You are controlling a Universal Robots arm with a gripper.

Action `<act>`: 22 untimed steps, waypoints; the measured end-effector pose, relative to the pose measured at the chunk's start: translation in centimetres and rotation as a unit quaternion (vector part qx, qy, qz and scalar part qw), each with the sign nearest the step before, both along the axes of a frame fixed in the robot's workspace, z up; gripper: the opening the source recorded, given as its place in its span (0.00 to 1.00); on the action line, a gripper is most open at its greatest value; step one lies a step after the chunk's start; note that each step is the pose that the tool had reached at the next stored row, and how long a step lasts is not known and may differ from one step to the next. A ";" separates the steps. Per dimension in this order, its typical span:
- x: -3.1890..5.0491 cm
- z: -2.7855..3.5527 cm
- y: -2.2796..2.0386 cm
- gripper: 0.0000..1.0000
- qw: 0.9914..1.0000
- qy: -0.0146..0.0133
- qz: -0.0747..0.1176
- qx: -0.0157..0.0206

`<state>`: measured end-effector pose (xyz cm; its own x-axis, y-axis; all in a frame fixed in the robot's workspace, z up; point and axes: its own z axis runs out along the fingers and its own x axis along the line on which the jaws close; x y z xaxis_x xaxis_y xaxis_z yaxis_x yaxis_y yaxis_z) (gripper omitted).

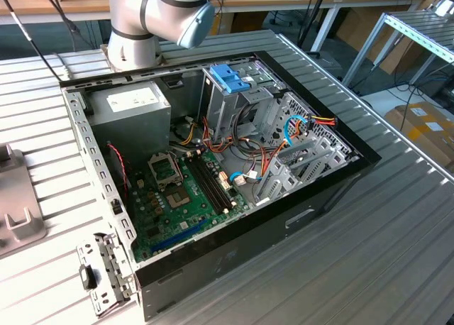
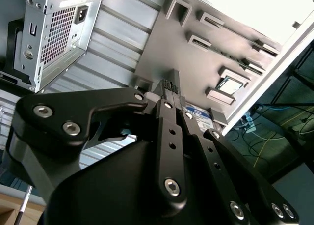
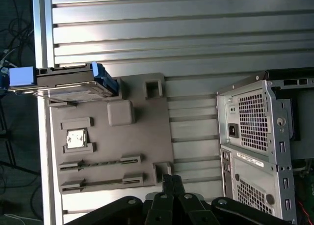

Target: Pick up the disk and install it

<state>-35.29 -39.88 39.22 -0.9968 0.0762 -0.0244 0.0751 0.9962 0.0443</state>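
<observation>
**Jaws closed and empty above the plate, disk well apart at the tabletop's edge**

The disk (image 3: 66, 85) rests at one corner of a grey fixture plate (image 3: 113, 146), on the side of the plate that runs along the tabletop (image 3: 147, 38) edge. Its light blue rails frame the silver body, and one blue end appears to reach out past that edge. In the second wrist view a strip of the disk's (image 2: 198, 116) white and blue label shows just behind the gripper's links.

The gripper (image 3: 171, 182) hangs above the opposite side of the plate, the side towards the middle of the tabletop, beside a small raised block. It is well apart from the disk, with most of the plate between them. The jaws are pressed together with no gap, and they hold nothing. The second wrist view shows the gripper (image 2: 169, 87) the same way, with its ribbed tips meeting over the plate (image 2: 196, 63).

The open computer case (image 1: 284, 218) stands in the middle of the tabletop (image 1: 355, 268), and its perforated rear panel (image 3: 255, 126) faces the plate. In the exterior view the arm's base (image 1: 135, 27) stands at the far edge of the tabletop behind the case. The plate (image 1: 14, 211) lies at the exterior view's left. The wrist is turned so that the jaws point down at the plate.
</observation>
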 end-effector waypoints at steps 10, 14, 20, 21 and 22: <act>-0.93 -0.01 0.00 0.11 1.000 0.000 0.000 0.000; -1.48 -0.01 0.00 0.11 1.000 0.000 0.000 0.000; -2.23 -0.01 0.00 0.11 1.000 0.000 0.000 0.000; -2.30 -0.01 0.00 0.11 1.000 0.000 0.000 0.000; -2.37 -0.02 0.00 0.11 1.000 0.000 0.000 0.000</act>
<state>-37.66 -39.88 39.21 -0.9968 0.0762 -0.0245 0.0750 0.9962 0.0444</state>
